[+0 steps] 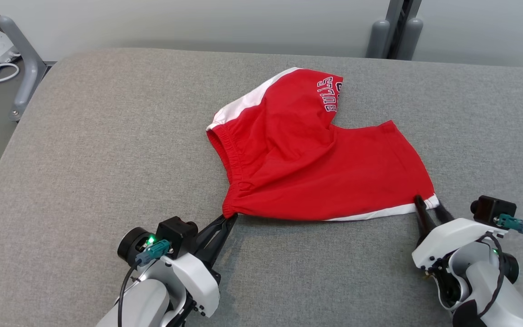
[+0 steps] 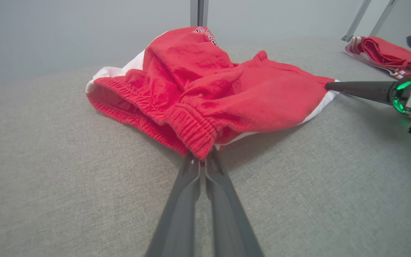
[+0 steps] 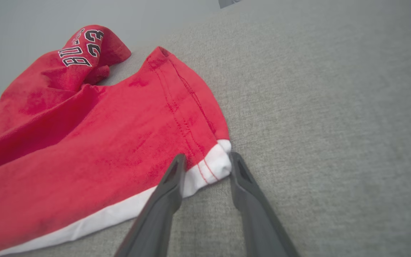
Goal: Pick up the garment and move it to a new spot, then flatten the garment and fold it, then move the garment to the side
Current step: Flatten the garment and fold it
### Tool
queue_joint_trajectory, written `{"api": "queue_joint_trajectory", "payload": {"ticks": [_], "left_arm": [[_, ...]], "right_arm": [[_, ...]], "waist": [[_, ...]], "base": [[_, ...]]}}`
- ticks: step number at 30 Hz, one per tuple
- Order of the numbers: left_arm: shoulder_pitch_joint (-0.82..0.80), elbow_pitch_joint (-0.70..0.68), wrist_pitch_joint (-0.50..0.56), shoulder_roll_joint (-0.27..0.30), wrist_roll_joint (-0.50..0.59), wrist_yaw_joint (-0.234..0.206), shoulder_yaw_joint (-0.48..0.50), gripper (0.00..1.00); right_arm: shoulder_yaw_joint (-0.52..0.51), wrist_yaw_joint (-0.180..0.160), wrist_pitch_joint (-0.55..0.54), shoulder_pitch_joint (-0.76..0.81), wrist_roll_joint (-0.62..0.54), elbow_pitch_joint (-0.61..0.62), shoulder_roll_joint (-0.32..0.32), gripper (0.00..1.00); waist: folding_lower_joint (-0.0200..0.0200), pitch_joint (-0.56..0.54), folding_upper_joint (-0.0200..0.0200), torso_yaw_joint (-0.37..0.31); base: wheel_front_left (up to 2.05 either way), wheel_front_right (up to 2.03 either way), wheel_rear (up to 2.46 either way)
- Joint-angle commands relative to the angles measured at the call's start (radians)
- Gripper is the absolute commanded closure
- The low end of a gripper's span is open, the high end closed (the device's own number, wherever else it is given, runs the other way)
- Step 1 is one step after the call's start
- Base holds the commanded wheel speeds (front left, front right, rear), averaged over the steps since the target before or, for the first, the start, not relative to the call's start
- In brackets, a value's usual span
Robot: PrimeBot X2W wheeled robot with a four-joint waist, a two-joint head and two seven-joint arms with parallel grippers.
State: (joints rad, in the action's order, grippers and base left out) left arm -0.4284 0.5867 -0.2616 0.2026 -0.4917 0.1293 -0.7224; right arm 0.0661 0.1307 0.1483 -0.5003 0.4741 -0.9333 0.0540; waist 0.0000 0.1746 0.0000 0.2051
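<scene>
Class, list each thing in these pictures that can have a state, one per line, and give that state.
Red fabric shorts with white side stripes: unfolded, crumpled, lying on the grey fabric table.
Left tool: shut on the shorts' waistband corner.
Right tool: open, jaws astride the white hem corner.
Second red-and-white cloth: bundled, lying apart from the shorts.

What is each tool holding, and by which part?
Left tool pinches the red shorts at the waistband corner. Right tool, open astride the white hem corner, holds nothing.
</scene>
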Motion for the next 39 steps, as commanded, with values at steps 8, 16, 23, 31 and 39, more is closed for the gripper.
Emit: {"api": "queue_joint_trajectory", "payload": {"ticks": [8, 16, 23, 31, 39], "left_arm": [[0.008, -0.002, -0.003, 0.006, 0.003, -0.002, 0.009, 1.00], [-0.047, -0.033, 0.018, 0.027, -0.019, 0.000, 0.007, 1.00], [-0.224, -0.134, 0.171, 0.080, -0.118, 0.002, -0.015, 1.00], [-0.417, -0.262, 0.410, 0.168, -0.303, 0.002, -0.027, 1.00], [-0.699, -0.281, 0.624, 0.234, -0.413, 0.002, 0.011, 1.00]], "right_arm": [[0.026, 0.000, 0.057, -0.031, 0.004, -0.003, 0.001, 1.00], [0.055, 0.000, 0.092, -0.075, 0.008, 0.095, 0.029, 1.00], [0.111, 0.000, 0.057, -0.195, -0.032, 0.206, 0.061, 1.00], [0.081, 0.000, -0.018, -0.363, -0.099, 0.264, 0.074, 1.00], [0.038, 0.000, -0.139, -0.653, -0.202, 0.252, 0.064, 1.00]], "waist": [[0.0000, -0.006, 0.0000, -0.006], [0.0000, -0.040, 0.0000, -0.033], [0.0000, -0.079, 0.0000, -0.080], [0.0000, -0.059, 0.0000, -0.124], [0.0000, 0.088, 0.0000, -0.178]], "base": [[0.00, 0.00, 0.00], [0.00, 0.00, 0.00], [0.00, 0.00, 0.00], [0.00, 0.00, 0.00], [0.00, 0.00, 0.00]]}}
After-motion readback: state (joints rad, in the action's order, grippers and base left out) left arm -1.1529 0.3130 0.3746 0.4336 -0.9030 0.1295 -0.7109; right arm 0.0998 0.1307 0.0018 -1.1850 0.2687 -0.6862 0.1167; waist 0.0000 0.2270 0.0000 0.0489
